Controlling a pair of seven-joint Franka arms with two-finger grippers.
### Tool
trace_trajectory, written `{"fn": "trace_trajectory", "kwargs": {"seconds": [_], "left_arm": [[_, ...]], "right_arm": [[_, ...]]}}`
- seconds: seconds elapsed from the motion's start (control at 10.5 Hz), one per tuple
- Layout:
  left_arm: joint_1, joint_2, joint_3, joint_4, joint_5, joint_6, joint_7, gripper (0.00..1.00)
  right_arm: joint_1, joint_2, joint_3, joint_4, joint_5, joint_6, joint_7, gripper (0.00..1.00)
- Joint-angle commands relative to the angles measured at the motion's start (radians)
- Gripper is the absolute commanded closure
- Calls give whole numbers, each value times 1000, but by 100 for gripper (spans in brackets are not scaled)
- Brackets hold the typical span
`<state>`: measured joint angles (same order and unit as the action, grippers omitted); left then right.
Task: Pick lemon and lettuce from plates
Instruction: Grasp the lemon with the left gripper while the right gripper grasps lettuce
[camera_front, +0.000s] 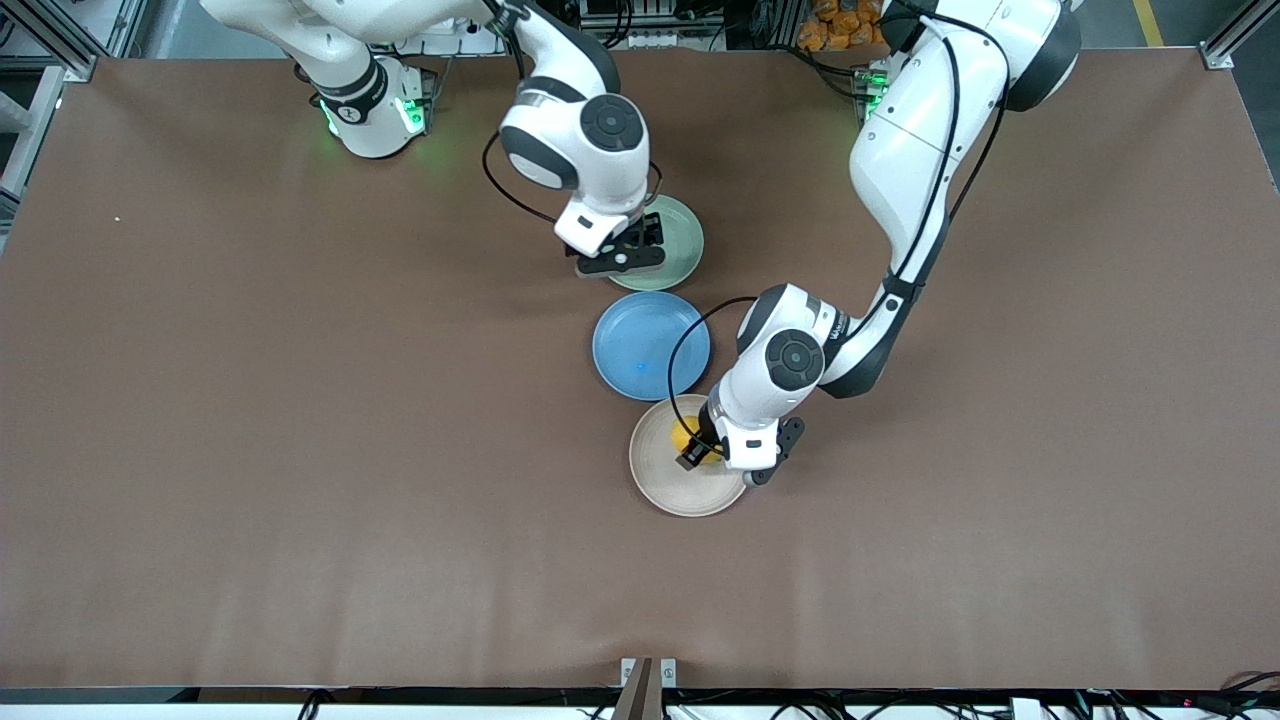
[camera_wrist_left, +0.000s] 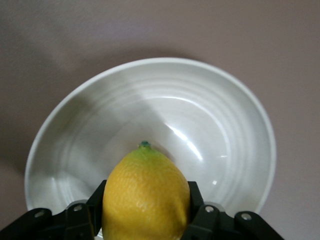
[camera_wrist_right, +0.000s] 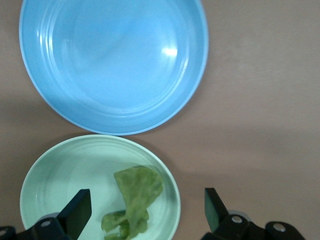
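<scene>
The yellow lemon (camera_wrist_left: 145, 195) sits between my left gripper's (camera_wrist_left: 146, 212) fingers, which are shut on it over the beige-cream plate (camera_wrist_left: 150, 75). In the front view the left gripper (camera_front: 700, 452) is over that plate (camera_front: 660, 480), with the lemon (camera_front: 683, 437) showing beside it. My right gripper (camera_wrist_right: 147, 212) is open, its fingers (camera_wrist_right: 80, 212) wide apart, above the green lettuce (camera_wrist_right: 135, 200) that lies on the pale mint plate (camera_wrist_right: 60, 170). In the front view the right gripper (camera_front: 640, 245) is over the mint plate (camera_front: 685, 250) and hides the lettuce.
A bright blue round plate (camera_front: 640, 350) lies between the two plates, nearly touching both; it also shows in the right wrist view (camera_wrist_right: 112, 60). All three stand near the middle of the brown table (camera_front: 300, 450).
</scene>
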<state>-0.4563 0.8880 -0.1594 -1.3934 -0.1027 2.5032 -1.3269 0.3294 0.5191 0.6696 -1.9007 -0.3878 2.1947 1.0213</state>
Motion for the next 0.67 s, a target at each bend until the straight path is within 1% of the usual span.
{"fn": "trace_trajectory", "kwargs": {"seconds": [0.0, 0.1, 0.19, 0.29, 0.38, 0.48, 0.57], "left_arm": [[46, -87, -3, 2, 47, -149, 52, 100], [86, -130, -14, 13, 44, -244, 111, 100], [123, -194, -12, 14, 35, -335, 191, 100], [163, -245, -11, 14, 9, -421, 297, 100], [197, -288, 1, 13, 8, -493, 428, 100], [234, -313, 7, 5, 18, -545, 549, 100], [281, -322, 8, -12, 50, -613, 710, 100]], "right_arm": [[26, 59, 10, -1, -94, 36, 74, 0], [37, 77, 10, -3, -123, 45, 94, 0], [48, 99, 10, -5, -155, 56, 124, 0], [54, 119, 10, -5, -186, 63, 147, 0], [62, 131, 10, -8, -213, 66, 163, 0], [66, 136, 10, -24, -230, 68, 169, 0], [66, 136, 10, -41, -233, 77, 169, 4]]}}
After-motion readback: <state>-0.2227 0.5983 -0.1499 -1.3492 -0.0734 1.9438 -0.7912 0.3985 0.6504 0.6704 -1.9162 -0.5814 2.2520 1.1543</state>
